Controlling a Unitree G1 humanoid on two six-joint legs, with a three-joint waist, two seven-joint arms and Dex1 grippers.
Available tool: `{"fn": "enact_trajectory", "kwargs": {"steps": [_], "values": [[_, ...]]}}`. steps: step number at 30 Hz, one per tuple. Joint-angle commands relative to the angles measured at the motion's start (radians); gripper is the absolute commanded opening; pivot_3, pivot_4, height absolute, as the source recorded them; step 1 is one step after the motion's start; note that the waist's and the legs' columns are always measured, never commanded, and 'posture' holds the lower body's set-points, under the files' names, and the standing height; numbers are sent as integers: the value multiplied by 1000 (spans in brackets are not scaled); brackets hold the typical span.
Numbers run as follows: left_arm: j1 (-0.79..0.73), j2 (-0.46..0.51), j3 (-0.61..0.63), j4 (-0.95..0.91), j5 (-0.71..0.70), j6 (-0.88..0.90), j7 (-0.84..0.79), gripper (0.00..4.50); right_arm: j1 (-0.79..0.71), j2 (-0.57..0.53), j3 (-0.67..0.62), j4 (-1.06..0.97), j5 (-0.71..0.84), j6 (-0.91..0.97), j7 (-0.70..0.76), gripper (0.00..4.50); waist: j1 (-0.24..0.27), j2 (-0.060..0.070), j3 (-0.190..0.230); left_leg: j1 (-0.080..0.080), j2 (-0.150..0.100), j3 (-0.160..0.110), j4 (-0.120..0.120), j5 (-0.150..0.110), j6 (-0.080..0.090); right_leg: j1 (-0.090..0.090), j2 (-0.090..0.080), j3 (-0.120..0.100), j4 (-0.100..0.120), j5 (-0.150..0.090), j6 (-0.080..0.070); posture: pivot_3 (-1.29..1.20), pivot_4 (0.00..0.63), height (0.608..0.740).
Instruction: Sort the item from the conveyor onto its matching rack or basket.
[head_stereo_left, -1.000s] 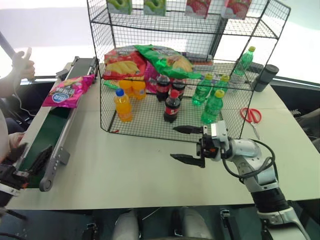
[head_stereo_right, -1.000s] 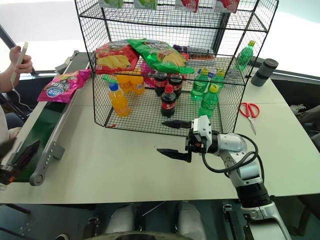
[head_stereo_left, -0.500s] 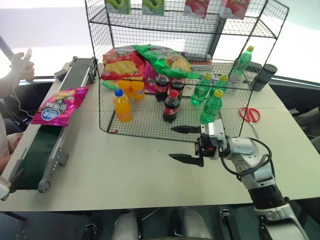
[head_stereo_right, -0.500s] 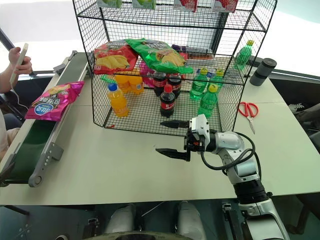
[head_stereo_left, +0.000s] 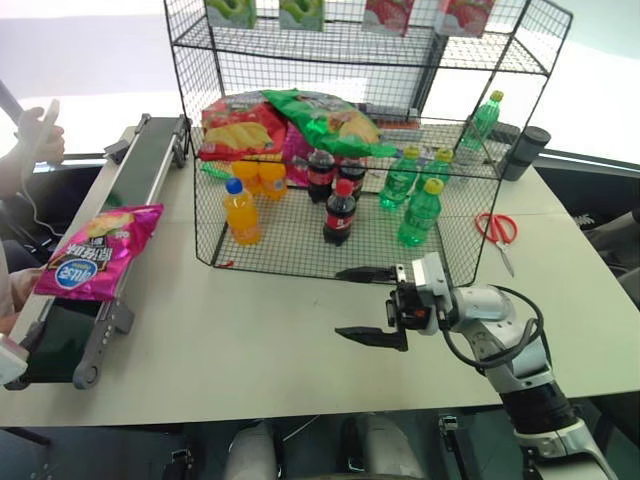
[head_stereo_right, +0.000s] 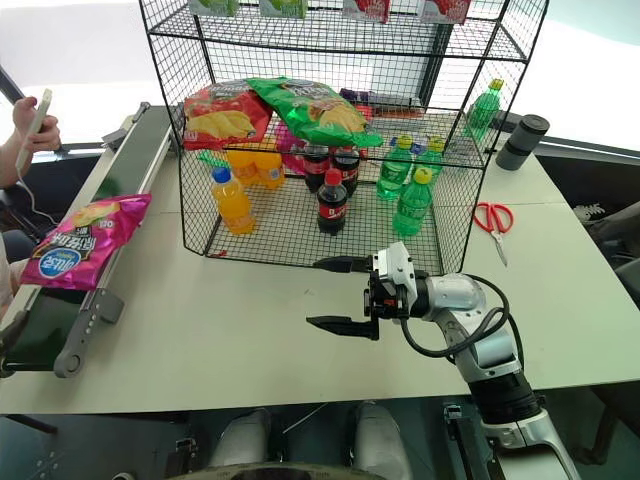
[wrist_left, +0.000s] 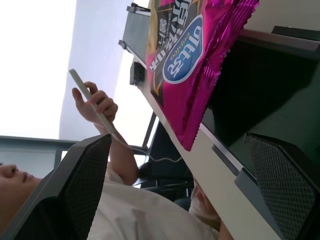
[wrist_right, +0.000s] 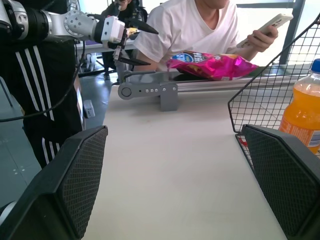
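At my far left a person (head_stereo_left: 22, 140) sits beside the conveyor (head_stereo_left: 110, 250), holding a phone (head_stereo_left: 38, 128) up in one hand. The magenta-pink chip bag (head_stereo_left: 88, 252) lies flat on the dark green belt toward its near end, blue logo facing up, one edge hanging over the inner side rail. My left fingers (wrist_right: 131, 44) hover just off that near end of the conveyor, spread wide apart with nothing between them, apart from the bag. The pale bench (head_stereo_left: 250, 330) in front of me is bare between the conveyor and the black wire rack (head_stereo_left: 340, 150). Inside the rack's lower tier stand an orange soda bottle (head_stereo_left: 241, 211), cola bottles (head_stereo_left: 338, 210) and green bottles (head_stereo_left: 420, 213); a red chip bag (head_stereo_left: 243, 125) and a green chip bag (head_stereo_left: 325, 118) lie on the tier above. My right fingers (head_stereo_left: 366, 303) are held over the bench just in front of the rack, pointing left, wide open and empty. Red-handled scissors (head_stereo_left: 497, 231) lie to the right of the rack, with a dark cup (head_stereo_left: 521, 152) farther back.
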Motion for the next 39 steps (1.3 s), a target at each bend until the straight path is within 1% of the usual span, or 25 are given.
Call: {"fn": "enact_trajectory", "kwargs": {"steps": [1,10,11,13,14,17,18,19,21,22,27,28,31,33,34,35,36,38,39], "values": [[-6,19,-37,20,2,-23,33,4500,-21,-10,-27,-22,2,-17,-6,4480,0,0,0,0,0,0,0,0,0,0,0,0,0,0,0,0,150,726],[-23,-1,-119,-5,-13,-15,54,4500,-47,-11,-24,0,-10,-32,-14,4480,0,0,0,0,0,0,0,0,0,0,0,0,0,0,0,0,150,726],[-25,-4,-129,-11,-36,-10,36,4500,-48,-12,-25,1,-10,-32,-14,4480,0,0,0,0,0,0,0,0,0,0,0,0,0,0,0,0,150,726],[-35,-8,-139,-25,-63,4,27,3979,-47,-14,-24,3,-16,-36,-11,4500,1,0,0,0,0,0,0,0,0,0,0,0,0,0,0,0,150,726],[-41,-9,-145,-33,-75,12,22,3618,-45,-15,-23,5,-20,-40,-10,4500,1,0,0,0,0,0,0,0,0,0,0,0,0,0,0,0,150,726],[-54,-7,-155,-59,-99,26,9,2226,-44,-15,-22,7,-25,-45,-11,4500,3,0,0,0,0,0,0,0,0,0,0,0,0,0,0,0,150,726],[-57,-6,-157,-67,-107,31,3,1646,-43,-15,-21,8,-28,-47,-12,4500,3,0,0,0,0,0,0,0,0,0,0,0,0,0,0,0,150,726],[-58,-5,-159,-73,-114,36,-2,1231,-43,-15,-21,8,-29,-49,-12,4500,3,0,0,0,0,0,0,0,0,1,0,0,0,0,0,0,150,726],[-68,-4,-159,-89,-143,45,-16,152,-38,-15,-18,10,-35,-55,-13,4500,2,0,0,0,0,0,0,0,0,1,0,0,0,0,0,0,150,726],[-76,-5,-157,-96,-159,50,-20,67,-36,-15,-18,11,-38,-58,-13,4500,1,0,0,0,0,0,0,0,0,1,0,0,1,0,0,0,150,726],[-132,0,-150,-137,-282,111,-95,67,-37,-14,-15,19,-45,-66,-14,4500,2,0,0,0,0,0,0,0,0,2,1,0,1,0,0,0,150,726],[-151,2,-140,-151,-325,136,-114,67,-38,-14,-15,21,-45,-67,-15,4500,2,0,0,0,0,0,0,0,0,3,1,0,1,0,0,0,150,726],[-213,-18,-107,-296,-587,322,-212,67,-38,-14,-16,27,-49,-73,-15,4500,4,-1,-1,0,0,0,0,0,0,3,1,0,1,0,0,0,150,726],[-230,-33,-91,-395,-738,454,-274,67,-39,-13,-18,32,-52,-75,-14,4500,4,-1,-1,-1,0,0,1,0,-1,4,1,0,1,0,0,0,150,726],[-222,-33,-90,-456,-822,546,-323,67,-39,-13,-19,34,-55,-77,-13,4500,3,-1,-1,-1,0,0,1,0,-1,4,1,0,1,0,0,0,150,726],[-191,-28,-83,-569,-988,691,-393,67,-42,-12,-26,37,-50,-72,-16,4500,0,-1,0,0,0,0,1,1,-1,5,1,0,1,0,1,0,150,726],[-161,-19,-73,-655,-1113,821,-437,67,-45,-13,-31,39,-45,-67,-17,4500,-4,-1,0,0,0,0,1,1,-1,5,1,0,1,0,1,0,150,726],[-91,-3,-32,-801,-1375,1082,-497,67,-47,-19,-38,41,-40,-64,-13,4500,-8,0,0,0,0,1,1,4,-7,5,1,0,1,0,1,0,150,726],[-60,7,-2,-834,-1479,1196,-501,67,-45,-25,-42,40,-36,-61,-8,4500,-9,0,0,0,0,1,1,5,-8,4,1,1,1,0,1,0,150,726]]}}
